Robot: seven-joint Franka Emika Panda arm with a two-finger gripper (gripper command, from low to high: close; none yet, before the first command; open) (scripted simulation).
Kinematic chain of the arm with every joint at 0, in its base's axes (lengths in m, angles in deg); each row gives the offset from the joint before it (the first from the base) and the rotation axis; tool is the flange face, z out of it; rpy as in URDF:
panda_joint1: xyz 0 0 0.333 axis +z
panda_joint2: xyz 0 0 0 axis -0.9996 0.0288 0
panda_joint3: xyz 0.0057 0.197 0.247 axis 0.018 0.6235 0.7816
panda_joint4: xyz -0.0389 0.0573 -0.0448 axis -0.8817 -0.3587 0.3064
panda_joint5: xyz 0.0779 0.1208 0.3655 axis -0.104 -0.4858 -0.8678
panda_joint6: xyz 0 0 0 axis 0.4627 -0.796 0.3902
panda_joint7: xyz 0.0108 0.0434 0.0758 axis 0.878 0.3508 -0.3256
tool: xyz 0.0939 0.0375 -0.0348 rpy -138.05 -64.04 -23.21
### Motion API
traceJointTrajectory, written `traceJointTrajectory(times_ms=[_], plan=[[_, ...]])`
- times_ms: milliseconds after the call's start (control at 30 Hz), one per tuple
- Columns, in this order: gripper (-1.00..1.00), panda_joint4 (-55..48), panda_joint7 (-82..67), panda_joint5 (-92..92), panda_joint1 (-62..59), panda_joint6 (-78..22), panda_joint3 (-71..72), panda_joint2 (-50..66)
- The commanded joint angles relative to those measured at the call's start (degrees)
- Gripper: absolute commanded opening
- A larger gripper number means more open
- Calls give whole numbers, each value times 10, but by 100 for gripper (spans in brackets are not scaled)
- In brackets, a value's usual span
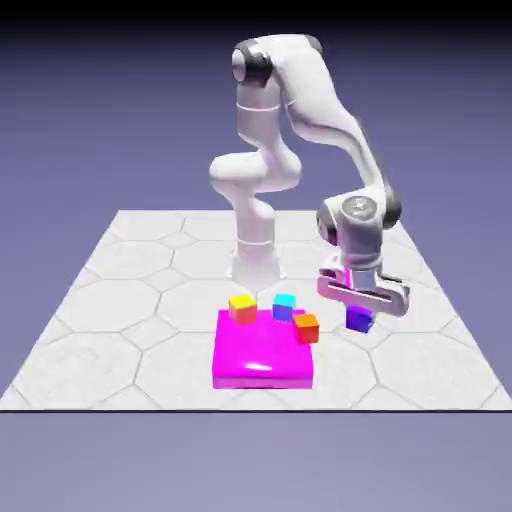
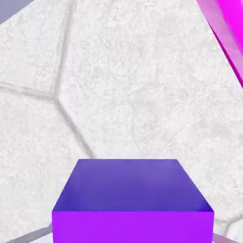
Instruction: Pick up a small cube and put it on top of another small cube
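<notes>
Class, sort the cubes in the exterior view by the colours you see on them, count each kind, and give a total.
Yellow-and-orange cube: 1
Cyan-topped blue cube: 1
Red-orange cube: 1
Violet and deep blue cube: 1
Total: 4 cubes

Before me I count four small cubes (image 1: 360, 319), one magenta slab (image 1: 263, 345), one robot arm (image 1: 256, 170) and one tabletop (image 1: 180, 345).
</notes>
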Motion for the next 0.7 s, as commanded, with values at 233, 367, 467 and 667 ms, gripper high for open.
traceJointTrajectory(times_ms=[233, 367, 467, 667], plan=[[-100, 20, -172, -87, -138, -117, 102, -166], [-100, 30, -259, -131, -208, -176, 153, -249], [-100, 38, -323, -164, -260, -220, 191, -312], [-100, 53, -453, -230, -364, -308, 267, -436]])
